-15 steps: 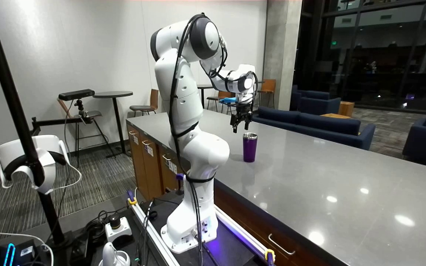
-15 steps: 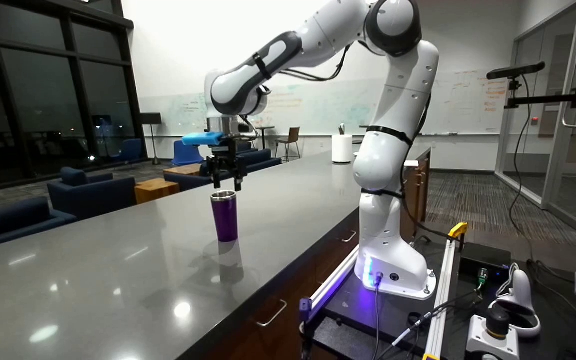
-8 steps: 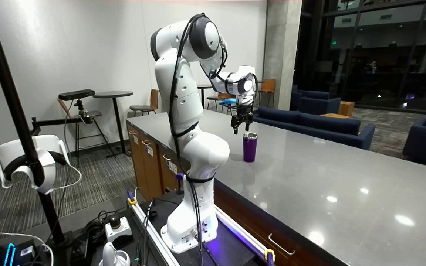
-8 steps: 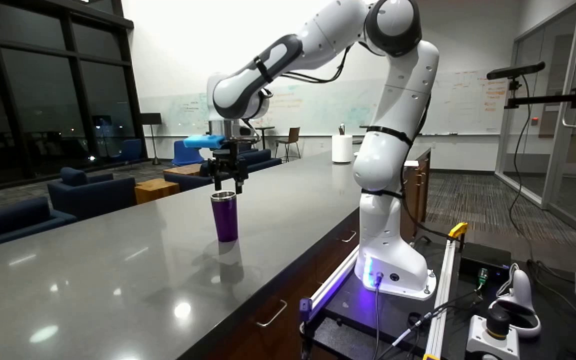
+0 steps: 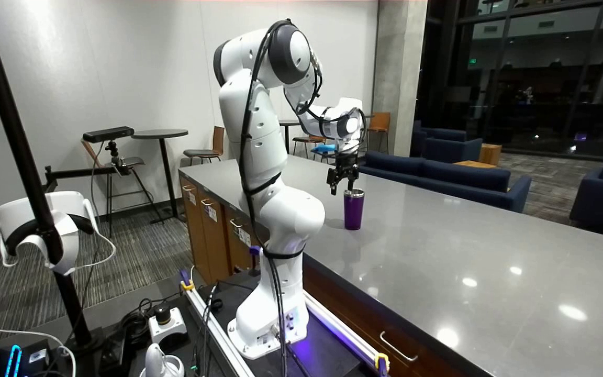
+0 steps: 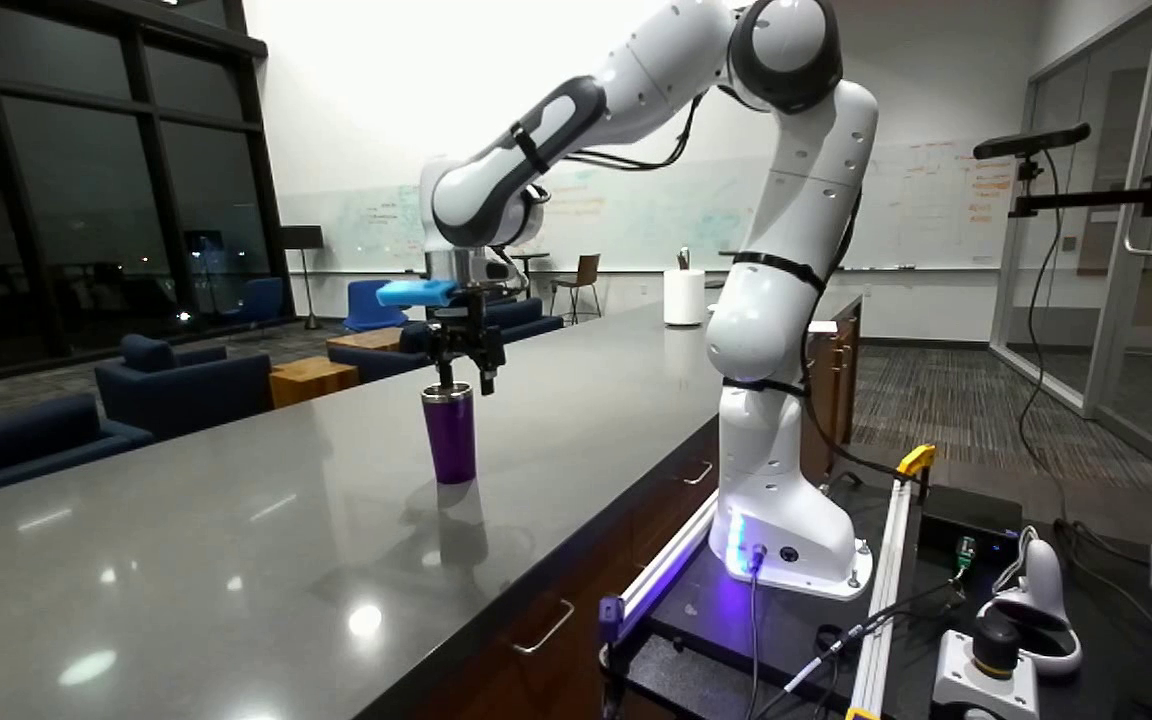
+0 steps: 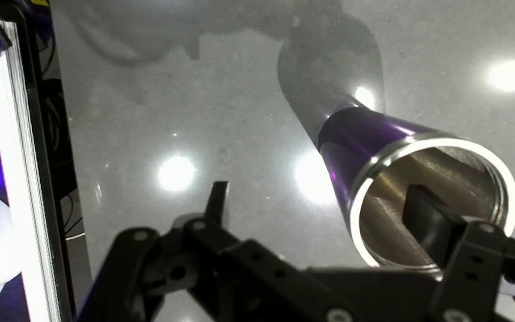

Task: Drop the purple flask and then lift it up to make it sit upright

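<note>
We see a glossy purple flask (image 7: 360, 138), its rim (image 7: 445, 142) shiny metal, a smooth, polished bench (image 5: 427, 235) and a matt tool (image 6: 467, 385).

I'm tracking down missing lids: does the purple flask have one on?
No, in the wrist view the purple flask is open-topped, its hollow inside showing within the silvery rim.

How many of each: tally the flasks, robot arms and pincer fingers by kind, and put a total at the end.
Purple flask: 1, upright on the counter
Robot arm: 1
Pincer fingers: 2, one at the flask's open mouth, one outside it
Total: 4
</note>
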`<state>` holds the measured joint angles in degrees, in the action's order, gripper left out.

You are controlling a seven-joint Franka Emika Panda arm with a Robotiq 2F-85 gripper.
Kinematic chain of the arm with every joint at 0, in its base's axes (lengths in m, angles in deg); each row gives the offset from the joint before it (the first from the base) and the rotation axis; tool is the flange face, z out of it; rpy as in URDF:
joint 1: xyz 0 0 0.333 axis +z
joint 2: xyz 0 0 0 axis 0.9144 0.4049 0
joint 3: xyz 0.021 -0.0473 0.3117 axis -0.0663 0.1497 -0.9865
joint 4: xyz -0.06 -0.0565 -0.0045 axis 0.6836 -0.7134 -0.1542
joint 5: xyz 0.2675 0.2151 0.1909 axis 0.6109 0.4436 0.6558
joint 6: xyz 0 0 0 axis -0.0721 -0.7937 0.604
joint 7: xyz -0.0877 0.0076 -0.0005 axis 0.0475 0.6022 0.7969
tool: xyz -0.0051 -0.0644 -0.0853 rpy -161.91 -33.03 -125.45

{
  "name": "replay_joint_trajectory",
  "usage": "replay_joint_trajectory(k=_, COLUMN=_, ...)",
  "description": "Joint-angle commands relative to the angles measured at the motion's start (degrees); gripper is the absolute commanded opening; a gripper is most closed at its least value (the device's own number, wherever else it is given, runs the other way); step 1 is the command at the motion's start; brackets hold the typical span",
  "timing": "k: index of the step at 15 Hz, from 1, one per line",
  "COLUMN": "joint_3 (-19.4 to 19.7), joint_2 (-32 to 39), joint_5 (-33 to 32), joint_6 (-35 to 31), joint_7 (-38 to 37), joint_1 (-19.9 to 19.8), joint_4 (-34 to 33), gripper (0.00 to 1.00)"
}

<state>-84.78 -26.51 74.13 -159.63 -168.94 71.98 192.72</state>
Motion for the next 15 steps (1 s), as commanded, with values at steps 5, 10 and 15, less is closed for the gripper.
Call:
replay_joint_trajectory(k=5, joint_3=-0.9, joint_2=-0.6, joint_5=-5.3, joint_6=-0.1, joint_7=-4.4, joint_1=-0.3, joint_4=0.3, gripper=1.0)
replay_joint_trajectory(k=10, joint_3=-1.9, joint_2=0.5, joint_5=-9.8, joint_6=-2.1, joint_7=-6.6, joint_1=-0.1, joint_4=-0.1, gripper=1.0)
replay_joint_trajectory(k=15, joint_3=-2.6, joint_2=2.3, joint_5=-11.7, joint_6=-3.2, joint_7=-7.0, joint_1=0.4, joint_4=-0.4, gripper=1.0)
